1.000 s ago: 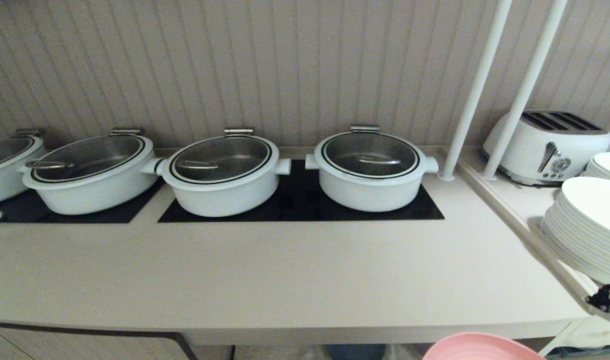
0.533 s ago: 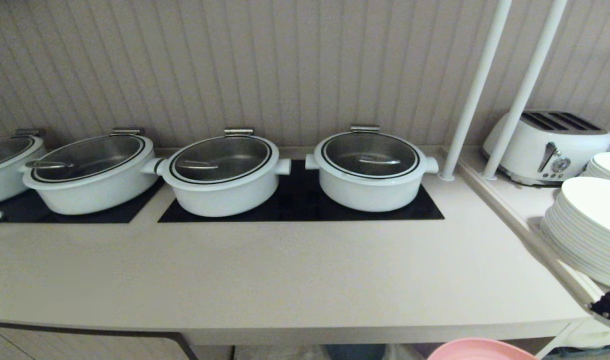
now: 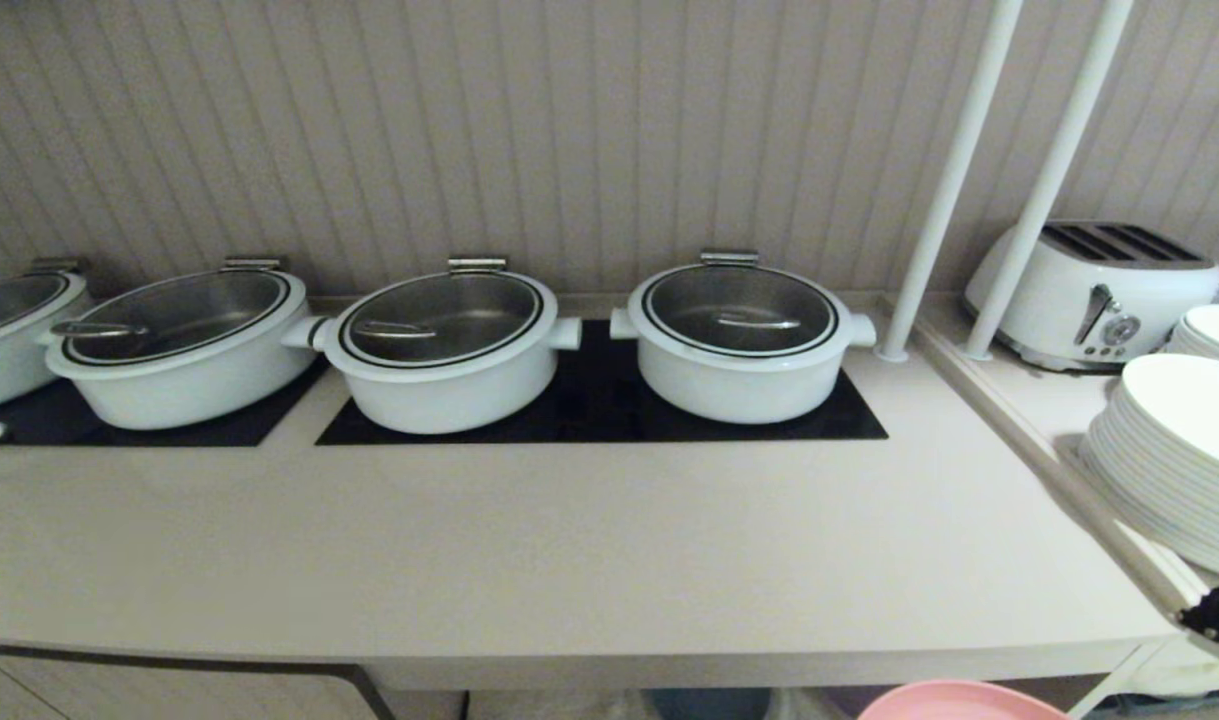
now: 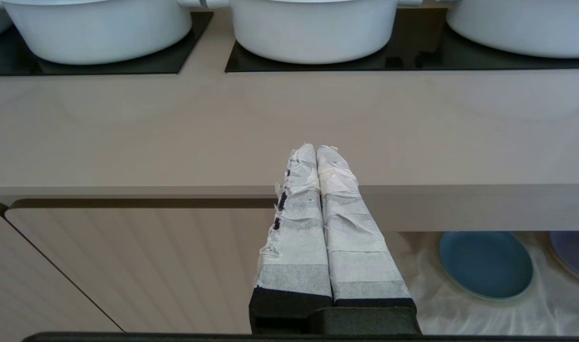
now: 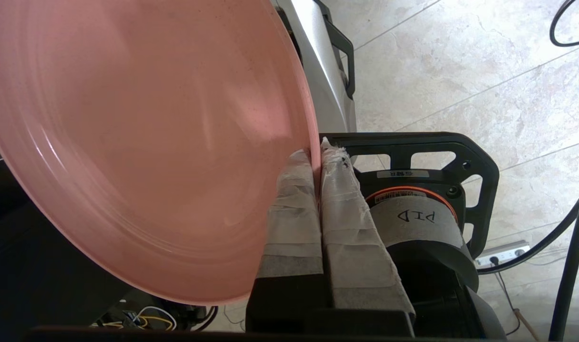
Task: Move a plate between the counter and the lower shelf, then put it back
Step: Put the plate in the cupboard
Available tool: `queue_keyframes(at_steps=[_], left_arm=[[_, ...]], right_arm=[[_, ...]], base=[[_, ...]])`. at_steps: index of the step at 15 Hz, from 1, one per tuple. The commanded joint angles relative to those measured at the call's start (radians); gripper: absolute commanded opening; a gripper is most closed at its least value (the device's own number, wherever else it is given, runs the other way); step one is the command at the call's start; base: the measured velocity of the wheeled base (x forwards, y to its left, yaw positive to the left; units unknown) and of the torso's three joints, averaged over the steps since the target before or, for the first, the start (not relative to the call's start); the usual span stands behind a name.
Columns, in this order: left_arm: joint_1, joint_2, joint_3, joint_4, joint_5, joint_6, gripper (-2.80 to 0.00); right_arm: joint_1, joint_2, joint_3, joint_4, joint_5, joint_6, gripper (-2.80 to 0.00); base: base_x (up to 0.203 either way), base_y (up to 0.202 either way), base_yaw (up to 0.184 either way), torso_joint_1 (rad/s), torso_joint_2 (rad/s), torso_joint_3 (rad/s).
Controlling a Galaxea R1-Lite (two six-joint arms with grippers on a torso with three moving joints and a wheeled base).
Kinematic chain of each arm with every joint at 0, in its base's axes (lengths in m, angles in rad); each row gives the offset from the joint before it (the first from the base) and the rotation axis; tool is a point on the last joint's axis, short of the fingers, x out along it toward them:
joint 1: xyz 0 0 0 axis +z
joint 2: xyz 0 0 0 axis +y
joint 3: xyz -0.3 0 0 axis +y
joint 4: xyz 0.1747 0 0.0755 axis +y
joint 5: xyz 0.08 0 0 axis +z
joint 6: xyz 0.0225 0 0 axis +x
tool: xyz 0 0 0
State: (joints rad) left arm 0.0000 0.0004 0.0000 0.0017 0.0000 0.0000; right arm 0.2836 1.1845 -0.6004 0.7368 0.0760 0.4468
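4 white pots [image 3: 739, 340] line the back edge of the counter [image 3: 569, 560] on black cooktop panels [image 3: 599, 405]; stacked white plates [image 3: 1179, 450] and a toaster [image 3: 1099, 290] sit off its right edge. The right gripper [image 5: 317, 156] has its taped fingers clamped on the rim of the pink plate [image 5: 142, 142], held below the counter's front right corner. The left gripper [image 4: 316, 149], fingers pressed together and empty, hangs before the front edge, above the lower shelf [image 4: 427, 304] with a blue plate [image 4: 485, 263].

head view dim and warm, soft even light, faint shadows under the pots [image 3: 739, 340], mild bending at frame edges, left wrist view brighter with soft sheen on the surface [image 4: 175, 128], plate [image 5: 142, 142] beside the right pincer [image 5: 316, 159] blurred close-up, floor beyond sharp
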Motion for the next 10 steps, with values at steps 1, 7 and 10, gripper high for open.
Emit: queue_keyframes(at_steps=[1,7,10], left_arm=[[0.0,0.0,0.0,0.0,0.0,0.0,-2.8],[0.0,0.0,0.0,0.0,0.0,0.0,-2.8],[0.0,0.0,0.0,0.0,0.0,0.0,-2.8]], right_arm=[[-0.001,0.006,-0.001,0.004,0.001,0.003,-2.8],[-0.001,0.006,0.022,-0.052,0.002,0.002,-2.8],[-0.001,0.004,0.045,-0.075,0.002,0.005,-2.8]], base=[[0.0,0.0,0.0,0.0,0.0,0.0],[0.0,0.0,0.0,0.0,0.0,0.0],[0.0,0.0,0.0,0.0,0.0,0.0]])
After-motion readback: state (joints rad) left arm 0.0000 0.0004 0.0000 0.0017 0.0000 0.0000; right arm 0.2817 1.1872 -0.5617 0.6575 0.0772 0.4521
